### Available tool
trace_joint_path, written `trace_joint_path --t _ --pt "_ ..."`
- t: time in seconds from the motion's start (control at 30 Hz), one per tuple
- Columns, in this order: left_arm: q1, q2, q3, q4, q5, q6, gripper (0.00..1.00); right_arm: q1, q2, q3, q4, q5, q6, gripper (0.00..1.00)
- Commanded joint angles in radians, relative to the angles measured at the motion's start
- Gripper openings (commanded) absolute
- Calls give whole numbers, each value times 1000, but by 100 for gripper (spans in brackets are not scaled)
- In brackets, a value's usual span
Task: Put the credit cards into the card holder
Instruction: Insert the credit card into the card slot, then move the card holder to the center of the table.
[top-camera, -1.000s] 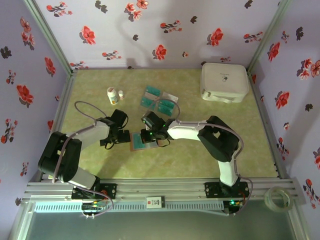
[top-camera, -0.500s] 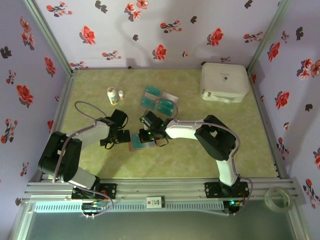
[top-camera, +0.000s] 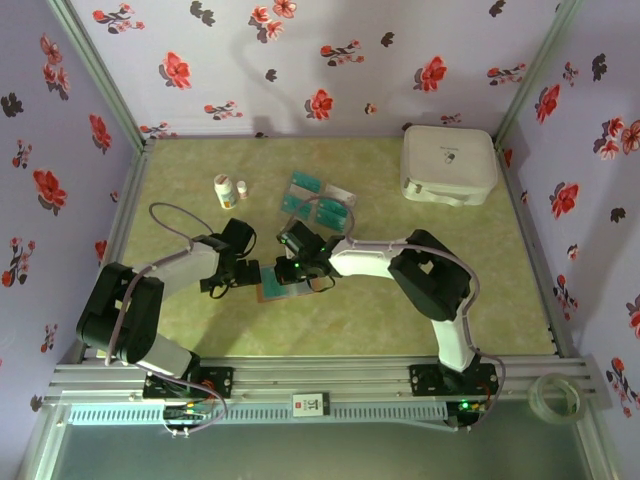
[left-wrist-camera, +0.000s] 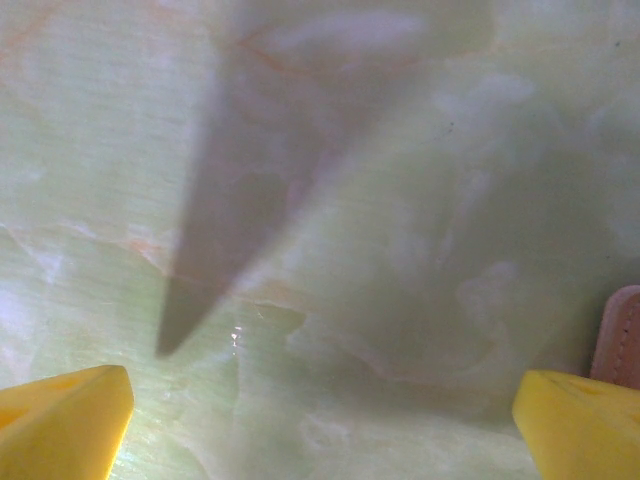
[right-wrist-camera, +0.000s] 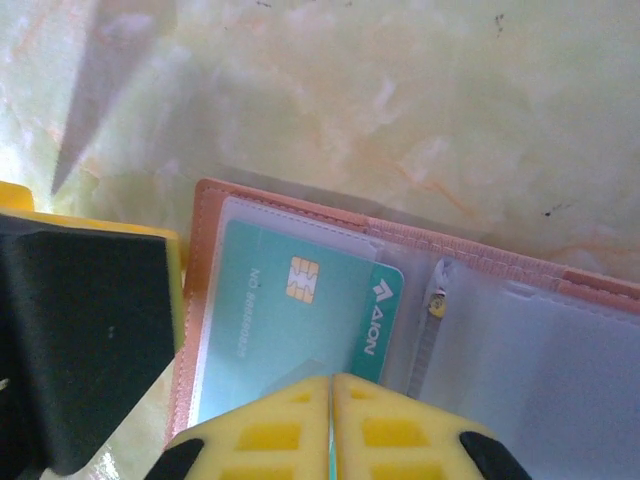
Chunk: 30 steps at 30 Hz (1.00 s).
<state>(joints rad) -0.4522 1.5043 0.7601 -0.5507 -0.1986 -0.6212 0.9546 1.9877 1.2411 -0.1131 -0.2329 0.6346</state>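
Where the card holder (right-wrist-camera: 540, 350) lies open, a (teal) card (right-wrist-camera: 290, 320) sits.

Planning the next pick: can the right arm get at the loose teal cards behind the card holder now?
Probably yes. The loose teal cards lie on bare table just beyond the right gripper, with nothing between; the white bottles stand off to one side. The gripper is shut and must open first.
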Motion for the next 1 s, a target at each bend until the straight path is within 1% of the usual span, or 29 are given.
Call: trace_joint_path --t 0.0,0.13,0.37,0.6,0.8,0.97 --pt "4 23 4 4 21 13 100 -13 -91 -22 -19 34 -11 13" --pt "4 8 12 -11 21 19 100 -30 -125 -62 -12 49 -9 18" --pt "6 -42 41 -63 -5 42 100 -70 -168 -140 17 54 -4 19" --pt "9 -114 74 -106 -25 71 100 -111 -243 -193 -1 58 -25 23" --pt "9 -121 75 -111 -25 66 100 -116 -262 -210 -10 58 -35 24" --pt "8 -116 60 -101 -21 61 100 -118 -257 -229 -18 89 -47 25"
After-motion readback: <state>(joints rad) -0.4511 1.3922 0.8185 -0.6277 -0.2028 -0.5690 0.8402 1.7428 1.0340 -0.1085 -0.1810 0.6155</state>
